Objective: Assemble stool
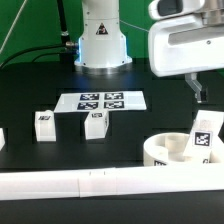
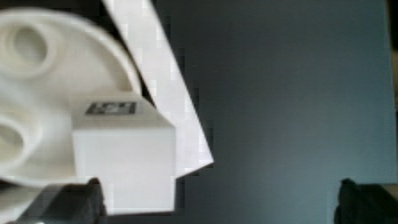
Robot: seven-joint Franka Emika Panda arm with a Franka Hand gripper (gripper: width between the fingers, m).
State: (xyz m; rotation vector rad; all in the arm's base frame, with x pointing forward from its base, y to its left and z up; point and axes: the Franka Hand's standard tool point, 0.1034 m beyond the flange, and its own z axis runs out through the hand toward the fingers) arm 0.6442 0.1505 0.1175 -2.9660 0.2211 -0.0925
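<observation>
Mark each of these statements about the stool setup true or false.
1. The pincer is open and grips nothing. True.
2. One leg and a second leg stand close by the marker board. True.
3. The seat disc lies on the marker board. False: it lies on the black table, apart from the board, toward the exterior view's right.
4. The long white rail stands upright. False: it lies flat.
</observation>
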